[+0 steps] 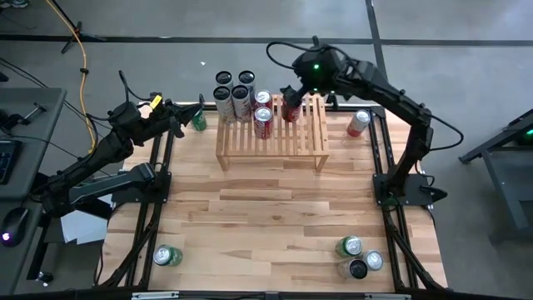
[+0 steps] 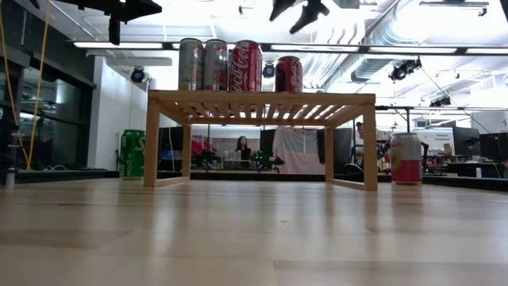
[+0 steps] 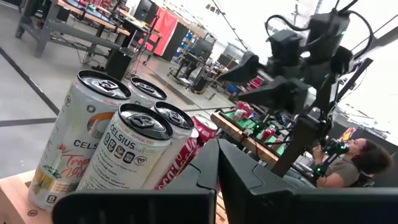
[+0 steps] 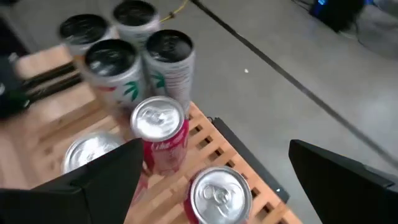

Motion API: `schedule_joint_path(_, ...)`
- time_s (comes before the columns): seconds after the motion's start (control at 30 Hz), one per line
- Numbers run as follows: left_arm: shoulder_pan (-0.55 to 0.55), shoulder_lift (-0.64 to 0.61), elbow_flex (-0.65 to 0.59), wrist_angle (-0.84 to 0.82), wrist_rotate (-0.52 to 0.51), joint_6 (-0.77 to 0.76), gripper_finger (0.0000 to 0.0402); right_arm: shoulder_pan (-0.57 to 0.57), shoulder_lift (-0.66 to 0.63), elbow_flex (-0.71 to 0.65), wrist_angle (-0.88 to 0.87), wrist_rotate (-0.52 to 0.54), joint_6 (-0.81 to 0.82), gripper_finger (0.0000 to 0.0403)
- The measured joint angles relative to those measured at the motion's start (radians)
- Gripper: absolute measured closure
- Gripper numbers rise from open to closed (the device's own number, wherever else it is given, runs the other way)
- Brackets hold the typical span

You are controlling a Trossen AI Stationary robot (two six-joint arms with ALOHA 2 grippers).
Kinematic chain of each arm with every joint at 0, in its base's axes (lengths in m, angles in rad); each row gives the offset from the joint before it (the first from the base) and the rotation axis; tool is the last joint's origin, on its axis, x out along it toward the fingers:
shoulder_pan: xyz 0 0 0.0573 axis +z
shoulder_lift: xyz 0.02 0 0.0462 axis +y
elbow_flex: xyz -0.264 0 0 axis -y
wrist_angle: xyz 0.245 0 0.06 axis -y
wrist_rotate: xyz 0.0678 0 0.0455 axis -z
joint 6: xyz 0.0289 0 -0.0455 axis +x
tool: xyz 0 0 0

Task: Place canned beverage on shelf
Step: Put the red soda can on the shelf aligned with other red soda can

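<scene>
The light-wood shelf (image 1: 271, 137) stands at the table's far middle. Several canned beverages stand upright on its slatted top, toward its far left (image 2: 214, 65). A red can (image 1: 290, 108) stands apart from them at the far edge. My right gripper (image 1: 296, 90) hangs open above this red can (image 4: 221, 193), its fingers well clear of the can's top and to either side. It also shows at the top of the low view (image 2: 298, 9). My left gripper (image 1: 179, 112) waits shut at the shelf's left, level, with nothing between its fingers (image 3: 217, 177).
A green can (image 1: 198, 119) stands beside the shelf's left leg, and a red-and-white can (image 1: 358, 123) stands to the shelf's right. One green can (image 1: 167, 255) stands at the near left. Several cans (image 1: 358, 257) stand at the near right. Bare wood lies between.
</scene>
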Motion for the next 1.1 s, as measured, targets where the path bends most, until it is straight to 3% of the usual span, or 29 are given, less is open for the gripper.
schedule_joint_path(0.27, 0.0, 0.0, 0.0, 0.0, 0.0, 0.0, 0.0401, -0.047, 0.0, 0.161, -0.249, -0.234, -0.399, 0.0018)
schedule_joint_path(0.4, 0.0, 0.0, 0.0, 0.0, 0.0, 0.0, 0.0401, -0.1, 0.0, 0.164, -0.409, -0.254, -0.639, 0.0018)
schedule_joint_path(0.5, 0.0, 0.0, 0.0, 0.0, 0.0, -0.003, 0.0401, -0.137, 0.016, 0.164, -0.494, -0.27, -0.695, 0.0018)
schedule_joint_path(0.73, 0.0, 0.0, 0.0, 0.0, -0.006, -0.003, 0.0401, -0.212, 0.057, 0.163, -0.427, -0.5, -0.811, 0.0018)
schedule_joint_path(1.1, 0.0, 0.0, 0.0, 0.0, -0.006, -0.003, 0.0401, -0.28, 0.19, 0.163, -0.403, -0.581, -0.96, 0.0018)
